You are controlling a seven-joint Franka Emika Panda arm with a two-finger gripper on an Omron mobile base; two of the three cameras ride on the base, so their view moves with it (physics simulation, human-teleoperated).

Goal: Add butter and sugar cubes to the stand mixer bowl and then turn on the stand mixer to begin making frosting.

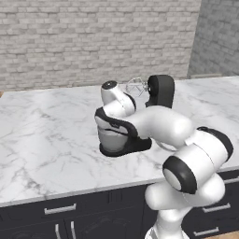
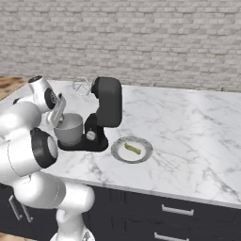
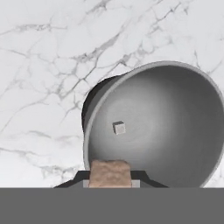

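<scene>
The grey metal stand mixer bowl point(image 3: 162, 122) sits on the base of the black stand mixer point(image 2: 107, 101), whose head is tilted up with the wire whisk point(image 2: 81, 86) raised. A pale grey-white sugar cube point(image 3: 119, 127) lies inside the bowl. My gripper point(image 3: 110, 183) hovers just over the bowl's rim, shut on a tan sugar cube point(image 3: 110, 173). In the right base view the gripper point(image 2: 57, 111) hangs above the bowl point(image 2: 70, 130). The pale yellow butter point(image 2: 132, 148) lies on a flat grey plate point(image 2: 120, 153) to the right of the mixer.
Marble counter point(image 2: 188, 136) stretches wide to the right of the plate, with a brick wall behind it. My own arm covers part of the bowl point(image 1: 111, 138) and the mixer point(image 1: 161, 89) in the left base view. Dark drawers run below the counter edge.
</scene>
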